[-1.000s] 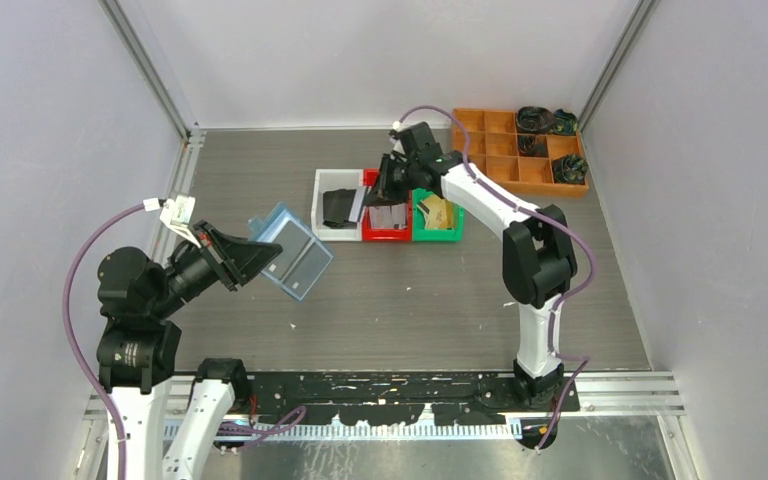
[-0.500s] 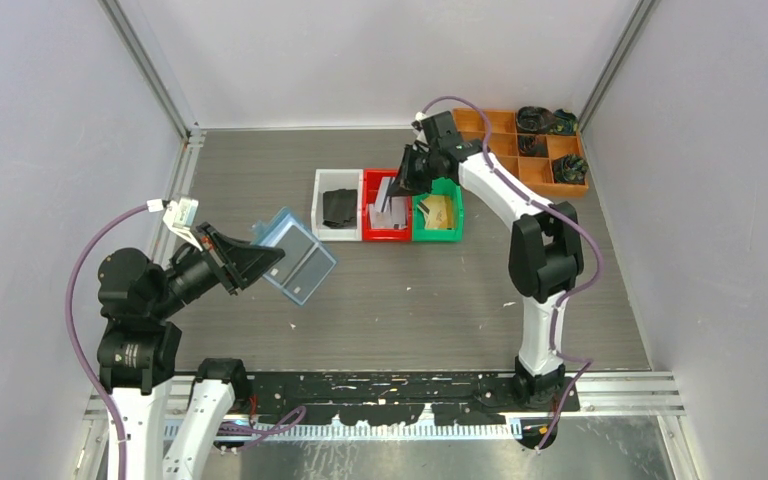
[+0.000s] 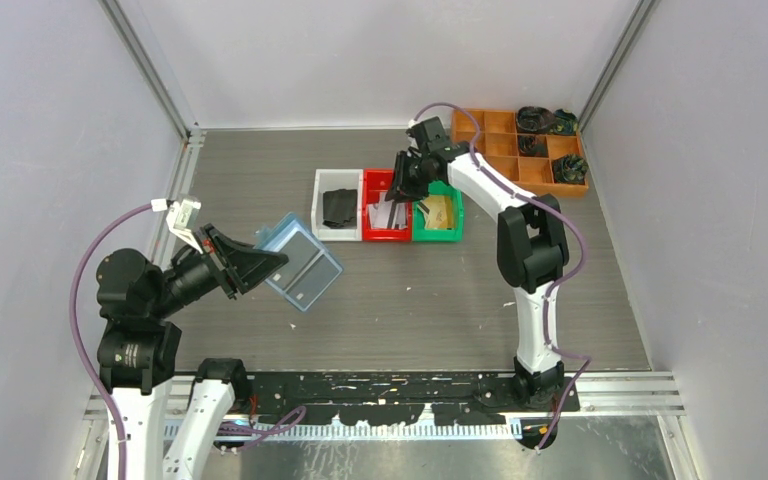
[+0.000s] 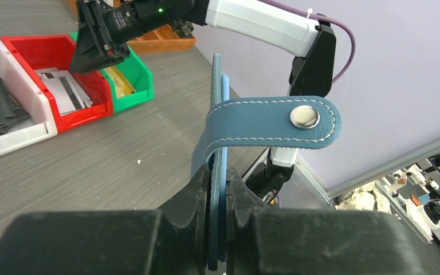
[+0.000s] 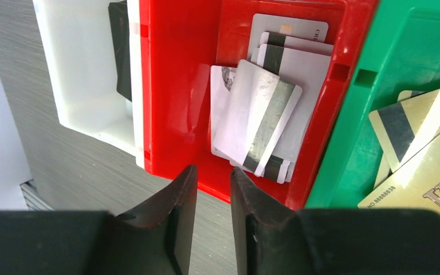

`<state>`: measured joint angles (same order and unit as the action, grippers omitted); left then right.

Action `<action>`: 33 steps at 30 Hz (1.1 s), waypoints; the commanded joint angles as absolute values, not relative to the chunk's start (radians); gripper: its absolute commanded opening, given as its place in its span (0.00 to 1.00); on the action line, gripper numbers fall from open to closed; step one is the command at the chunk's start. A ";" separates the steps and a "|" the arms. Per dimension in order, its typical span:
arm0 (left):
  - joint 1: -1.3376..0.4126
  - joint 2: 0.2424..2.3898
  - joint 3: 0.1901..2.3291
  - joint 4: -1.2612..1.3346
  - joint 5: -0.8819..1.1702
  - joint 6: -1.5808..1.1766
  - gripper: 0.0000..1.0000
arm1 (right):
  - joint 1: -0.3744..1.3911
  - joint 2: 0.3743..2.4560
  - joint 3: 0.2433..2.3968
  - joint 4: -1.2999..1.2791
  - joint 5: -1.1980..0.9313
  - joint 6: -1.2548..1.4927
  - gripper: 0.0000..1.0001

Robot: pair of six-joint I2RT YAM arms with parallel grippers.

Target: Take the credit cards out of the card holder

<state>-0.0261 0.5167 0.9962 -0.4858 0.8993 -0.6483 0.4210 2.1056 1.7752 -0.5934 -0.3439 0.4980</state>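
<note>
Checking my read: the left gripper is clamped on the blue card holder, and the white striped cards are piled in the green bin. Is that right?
Not quite. The white striped cards are piled in the red bin, not the green bin, which holds gold cards; the right wrist view shows it. The left gripper is indeed clamped on the blue card holder.

From above and behind the arm bases we look down on the whole table. Our left wrist view peers along the card holder toward the red bin. Our right wrist view hangs close over that bin, which all three share.
</note>
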 commanded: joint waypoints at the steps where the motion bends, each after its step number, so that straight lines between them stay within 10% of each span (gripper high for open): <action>1: -0.022 0.512 1.022 -0.396 0.935 -0.672 0.00 | 0.443 2.009 1.794 -0.572 -0.264 0.470 0.36; 10: -0.023 0.516 1.032 -0.380 0.964 -0.701 0.00 | 0.482 1.725 1.666 -0.462 -0.303 0.517 0.65; 18: -0.023 0.516 1.020 -0.309 0.988 -0.805 0.00 | 0.555 1.292 1.194 0.216 -0.622 0.858 0.95; 33: -0.023 0.544 1.022 -0.222 1.013 -0.927 0.00 | 0.959 1.127 0.846 0.718 -0.595 1.082 0.89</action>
<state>-0.0261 0.5434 0.9962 -0.2966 1.0004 -0.9138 0.9428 1.1694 0.8623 0.5018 -0.6003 0.9924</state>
